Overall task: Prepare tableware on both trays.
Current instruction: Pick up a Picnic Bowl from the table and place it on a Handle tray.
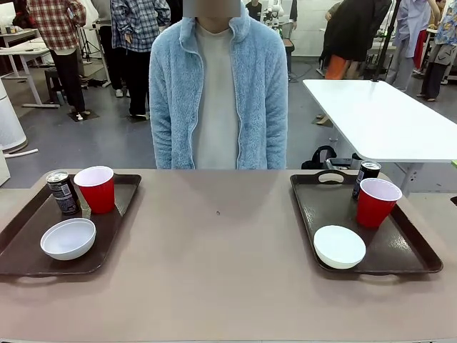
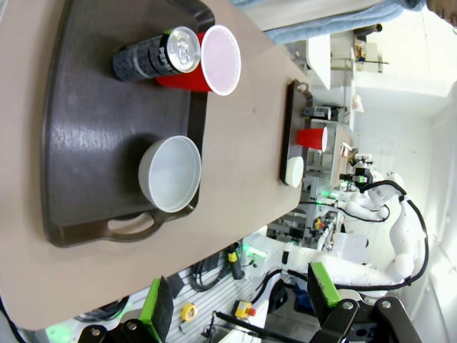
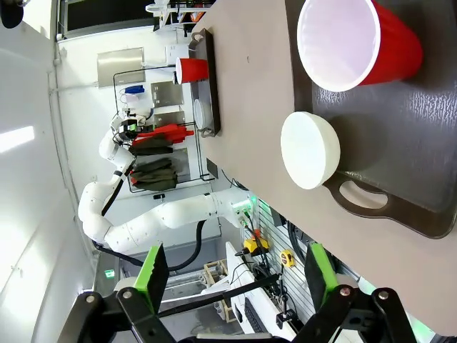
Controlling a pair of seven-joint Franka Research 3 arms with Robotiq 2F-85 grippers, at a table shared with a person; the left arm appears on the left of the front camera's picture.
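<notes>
Table [image 1: 221,279]: two trays [image 1: 118,214]; two cups [image 1: 95,189].

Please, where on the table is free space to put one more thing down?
The wide tan tabletop between the two dark brown plastic trays is bare. On the left tray, free floor lies to the left of the white bowl. On the right tray, the far corner with red cup and dark can is crowded.
</notes>
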